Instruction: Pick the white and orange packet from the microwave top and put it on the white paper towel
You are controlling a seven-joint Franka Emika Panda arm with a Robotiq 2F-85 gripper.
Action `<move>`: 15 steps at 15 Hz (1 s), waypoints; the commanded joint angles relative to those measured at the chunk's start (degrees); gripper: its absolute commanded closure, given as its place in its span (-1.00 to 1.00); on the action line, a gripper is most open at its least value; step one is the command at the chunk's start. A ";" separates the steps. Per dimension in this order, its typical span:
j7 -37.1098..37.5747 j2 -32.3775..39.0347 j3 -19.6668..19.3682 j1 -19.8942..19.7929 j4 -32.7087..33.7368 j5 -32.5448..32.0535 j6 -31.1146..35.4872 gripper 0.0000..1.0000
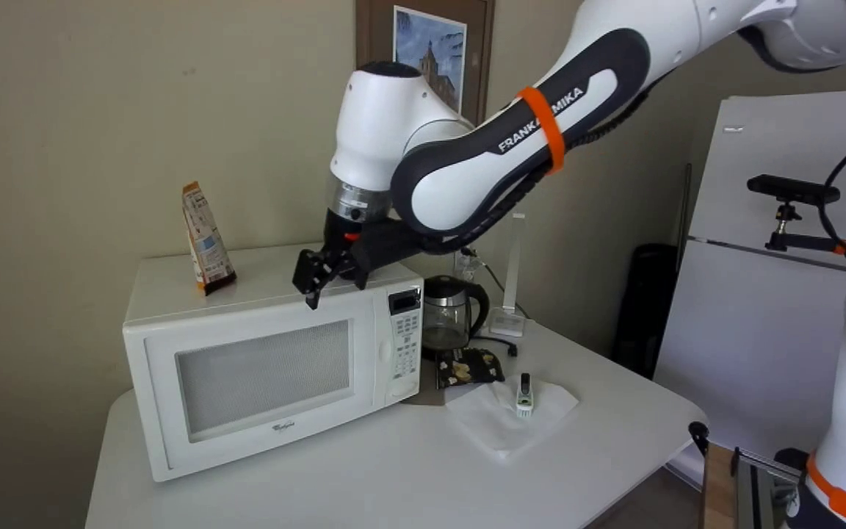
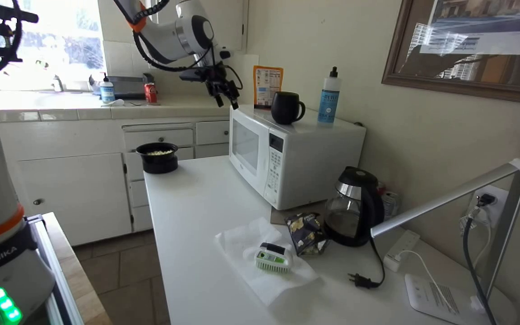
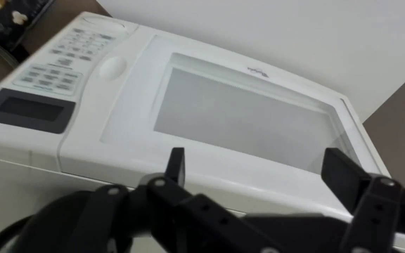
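Wrist view shows pincer spread; it should gently straddle the packet on top of the microwave.

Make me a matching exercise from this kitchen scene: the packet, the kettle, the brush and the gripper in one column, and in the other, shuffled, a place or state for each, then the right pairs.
Things:
1. white and orange packet
2. kettle
3. brush
4. gripper

Place or state:
A. resting on the white paper towel
B. open and holding nothing
C. standing on top of the microwave
D. see-through body with a black handle

Pairs: 1-C, 2-D, 3-A, 4-B
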 commanded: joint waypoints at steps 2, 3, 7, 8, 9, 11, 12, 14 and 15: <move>7.48 15.42 -8.62 10.95 18.27 -10.25 3.85 -1.00; 8.58 18.28 -10.38 12.94 21.80 -11.38 4.51 -1.00; 13.08 29.17 -17.51 19.71 35.48 -16.49 4.13 -1.00; 13.77 31.64 -18.90 21.02 38.70 -17.43 3.62 -1.00; 14.95 34.13 -20.81 22.65 41.87 -19.12 3.13 -1.00; 19.04 38.68 -25.17 25.76 48.18 -23.65 2.66 -1.00; 21.48 40.57 -26.64 26.77 51.22 -25.19 1.66 -1.00; 23.74 43.71 -28.79 27.85 56.12 -26.09 -0.68 -1.00; 20.94 38.76 -26.31 26.51 48.82 -24.37 1.84 -1.00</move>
